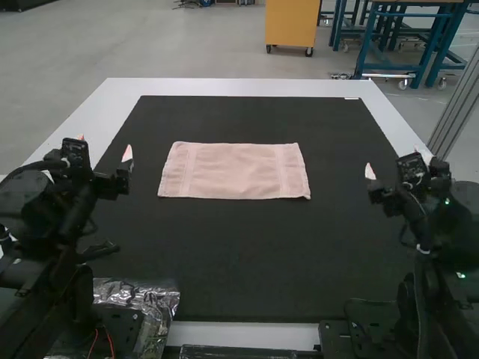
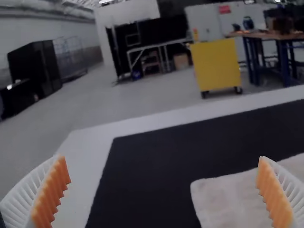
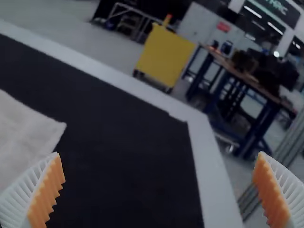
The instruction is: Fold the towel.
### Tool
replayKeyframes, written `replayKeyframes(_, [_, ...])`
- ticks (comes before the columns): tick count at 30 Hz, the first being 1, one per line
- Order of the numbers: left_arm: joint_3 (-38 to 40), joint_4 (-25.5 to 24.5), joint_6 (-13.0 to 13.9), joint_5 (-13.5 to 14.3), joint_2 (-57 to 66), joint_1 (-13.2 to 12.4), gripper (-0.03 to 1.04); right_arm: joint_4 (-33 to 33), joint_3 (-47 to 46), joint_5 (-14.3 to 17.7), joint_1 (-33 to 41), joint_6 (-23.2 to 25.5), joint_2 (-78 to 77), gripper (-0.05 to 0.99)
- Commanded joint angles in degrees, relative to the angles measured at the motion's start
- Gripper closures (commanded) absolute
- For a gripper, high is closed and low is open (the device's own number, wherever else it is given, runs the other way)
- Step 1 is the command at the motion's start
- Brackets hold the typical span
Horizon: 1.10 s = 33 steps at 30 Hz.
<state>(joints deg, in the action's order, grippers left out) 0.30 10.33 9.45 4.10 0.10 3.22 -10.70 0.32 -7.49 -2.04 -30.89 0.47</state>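
Pink, that towel (image 1: 233, 171), lying flat on the black mat (image 1: 247, 254). Left gripper (image 1: 104, 146) and right gripper (image 1: 398, 163) both have jaws spread wide, apart from it.

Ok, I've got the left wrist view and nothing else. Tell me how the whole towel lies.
Observer: In the high view, the towel lies flat as a rectangle, its long sides running left to right.
Operator: Now give me the right arm's side.
Observer: The right arm's fingers are wide apart.
Operator: Check the near left for clutter.
Observer: A crinkled silvery sheet lies beside the left arm, on the near side of the towel.
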Motion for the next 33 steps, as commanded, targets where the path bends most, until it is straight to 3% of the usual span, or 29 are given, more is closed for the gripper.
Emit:
replayKeyframes(1, [-0.38, 1.63, 11.11, 3.64, -0.1, -0.5, 0.09, -5.03, -0.32, 3.44, -0.15, -3.47, -0.38, 0.03])
replayKeyframes(3, [-0.38, 3.3, 12.34, 3.81, -0.1, -0.41, 0.09, -7.93, -0.32, 3.53, 0.11, -4.88, -0.47, 0.03])
replayKeyframes(6, [-0.21, 6.99, 15.16, 7.24, -0.1, -0.68, 0.09, -13.82, -0.14, 4.76, -0.24, -2.5, -0.47, 0.03])
replayKeyframes(9, [1.37, 11.21, 17.0, 9.44, -0.01, -0.59, 0.09, -13.73, 3.37, 5.9, -0.51, 2.68, 0.06, 0.03])
replayKeyframes(15, [10.95, 10.94, 17.09, 9.96, 5.61, -0.32, 0.09, -11.54, 16.65, 7.93, -0.77, 14.37, 12.01, 0.03])
replayKeyframes(17, [14.29, 11.38, 14.01, 10.32, 10.98, -0.24, 0.09, -11.54, 21.39, 8.72, -0.77, 17.71, 19.57, 0.03])
replayKeyframes(19, [17.99, 10.94, 9.18, 10.76, 17.83, -0.24, 0.09, -11.54, 25.52, 8.72, -0.77, 20.61, 27.04, 0.03])
replayKeyframes(24, [27.92, 2.33, -2.07, 10.32, 39.8, -0.5, 0.08, -8.81, 33.7, 7.05, -0.59, 25.89, 44.09, 0.03])
replayKeyframes(26, [31.7, -0.66, -6.46, 7.5, 48.07, -0.85, 0.06, -5.47, 36.42, 5.03, -0.42, 27.73, 50.07, 0.03])
replayKeyframes(27, [33.1, -1.54, -8.22, 4.69, 51.67, -1.11, 0.06, -4.24, 37.3, 3.62, -0.33, 28.61, 52.79, 0.03])
replayKeyframes(31, [37.32, -2.86, -10.51, 0.38, 62.83, -2.43, 0.06, 2.0, 40.2, -2.45, 0.46, 29.49, 63.34, 0.03])
replayKeyframes(33, [39.17, -4.88, -12.09, -2.69, 68.19, -2.26, 0.06, 4.37, 40.9, -3.32, 1.25, 30.19, 67.91, 0.03])
